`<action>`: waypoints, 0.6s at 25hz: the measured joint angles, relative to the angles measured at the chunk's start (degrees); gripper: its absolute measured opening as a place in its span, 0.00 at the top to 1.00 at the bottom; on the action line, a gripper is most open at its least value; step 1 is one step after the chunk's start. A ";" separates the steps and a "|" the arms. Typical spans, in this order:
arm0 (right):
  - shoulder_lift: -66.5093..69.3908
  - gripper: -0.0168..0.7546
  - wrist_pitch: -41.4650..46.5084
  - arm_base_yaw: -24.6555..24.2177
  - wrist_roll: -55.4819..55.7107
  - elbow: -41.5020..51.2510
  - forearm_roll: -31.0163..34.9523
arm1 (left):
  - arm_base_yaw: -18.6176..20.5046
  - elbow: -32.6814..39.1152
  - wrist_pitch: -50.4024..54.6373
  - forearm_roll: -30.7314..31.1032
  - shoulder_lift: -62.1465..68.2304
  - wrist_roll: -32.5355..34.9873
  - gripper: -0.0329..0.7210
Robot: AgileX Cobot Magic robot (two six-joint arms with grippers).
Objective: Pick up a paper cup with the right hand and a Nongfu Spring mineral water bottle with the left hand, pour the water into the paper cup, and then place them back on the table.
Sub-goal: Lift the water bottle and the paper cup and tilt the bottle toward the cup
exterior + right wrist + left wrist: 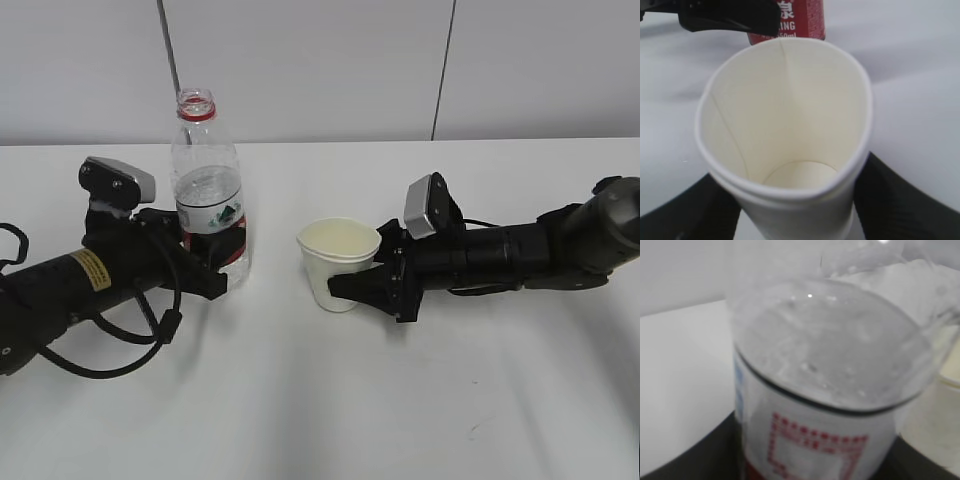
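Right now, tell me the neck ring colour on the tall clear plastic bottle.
Red, clearest in the exterior view: the neck ring on the tall clear plastic bottle.

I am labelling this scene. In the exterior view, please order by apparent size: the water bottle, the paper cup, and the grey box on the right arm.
1. Water bottle, clearly the tallest.
2. Paper cup, roughly half the bottle's height.
3. Grey box, much smaller than the cup; it stands at a similar depth, so this ranking seems safe.
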 joint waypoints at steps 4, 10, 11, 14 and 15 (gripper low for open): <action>0.00 0.35 0.53 0.00 0.72 0.00 0.00 | 0.05 0.05 2.84 0.00 -2.42 2.39 0.47; -1.11 0.35 0.61 0.00 4.15 0.00 -0.11 | 0.05 0.18 7.91 -0.07 -5.50 7.32 0.48; -1.70 0.35 0.61 0.00 4.88 0.00 -0.11 | 0.05 0.18 8.32 -0.13 -5.91 7.99 0.48; -3.40 0.35 0.75 0.00 6.56 0.00 -0.11 | 0.05 0.18 10.36 -0.86 -7.89 11.80 0.48; -3.77 0.35 0.75 0.00 6.79 0.00 -0.24 | 0.05 0.18 11.06 -1.42 -8.40 13.20 0.48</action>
